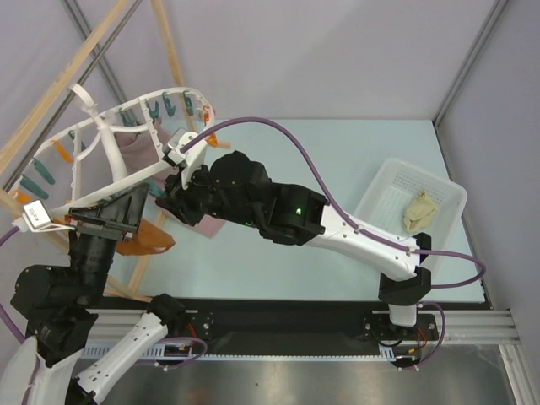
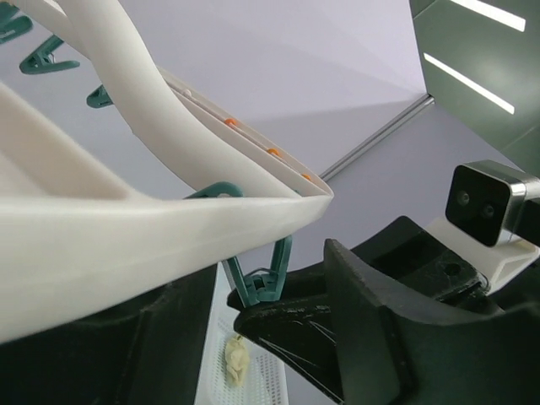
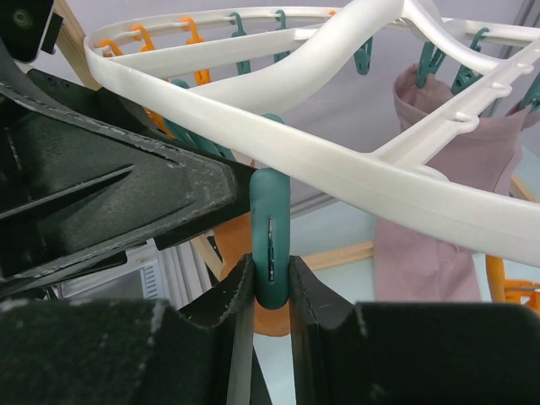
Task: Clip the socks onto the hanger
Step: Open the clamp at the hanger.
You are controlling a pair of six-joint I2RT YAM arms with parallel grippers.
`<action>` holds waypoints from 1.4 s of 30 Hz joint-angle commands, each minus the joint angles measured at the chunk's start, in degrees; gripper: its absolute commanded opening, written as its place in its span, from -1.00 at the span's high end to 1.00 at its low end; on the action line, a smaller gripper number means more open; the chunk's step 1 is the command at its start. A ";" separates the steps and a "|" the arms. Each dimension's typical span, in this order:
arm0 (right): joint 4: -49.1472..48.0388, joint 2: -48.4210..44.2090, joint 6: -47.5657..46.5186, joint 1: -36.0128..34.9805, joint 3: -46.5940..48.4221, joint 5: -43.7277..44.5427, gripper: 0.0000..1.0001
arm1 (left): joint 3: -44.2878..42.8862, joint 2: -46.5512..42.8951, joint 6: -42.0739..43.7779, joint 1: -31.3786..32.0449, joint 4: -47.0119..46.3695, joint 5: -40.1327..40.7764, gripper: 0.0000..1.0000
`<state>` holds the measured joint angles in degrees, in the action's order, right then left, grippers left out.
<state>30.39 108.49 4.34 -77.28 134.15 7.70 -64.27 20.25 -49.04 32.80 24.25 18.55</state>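
Note:
The white oval hanger hangs at the upper left, rimmed with teal and orange pegs. My right gripper is shut on a teal peg that hangs under the hanger's rim. My left gripper sits just below the near rim with its jaws apart. In the left wrist view the white rim crosses above that gripper, and the same teal peg and a right finger show between its jaws. One cream sock lies in the basket, also seen far off as a small sock.
A white perforated basket stands at the right. A mauve cloth and an orange cloth hang from the hanger. Wooden poles carry it at the left. The right arm stretches across the table.

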 commanded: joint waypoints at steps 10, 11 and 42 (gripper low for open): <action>-0.25 -1.00 0.76 -0.07 3.05 -2.96 1.00 | -1.12 4.09 3.42 -0.28 -2.01 -2.81 -0.14; -0.25 -0.82 0.76 -0.16 3.14 -2.96 1.00 | -1.12 4.36 3.51 -0.28 -1.93 -2.90 -0.14; 0.28 -1.70 0.67 -0.33 1.13 -1.03 -0.29 | -0.86 6.12 4.65 -0.28 -1.66 0.79 1.00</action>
<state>30.70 108.49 4.93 -77.08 134.69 6.76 -64.10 24.67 -45.43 32.64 22.04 18.96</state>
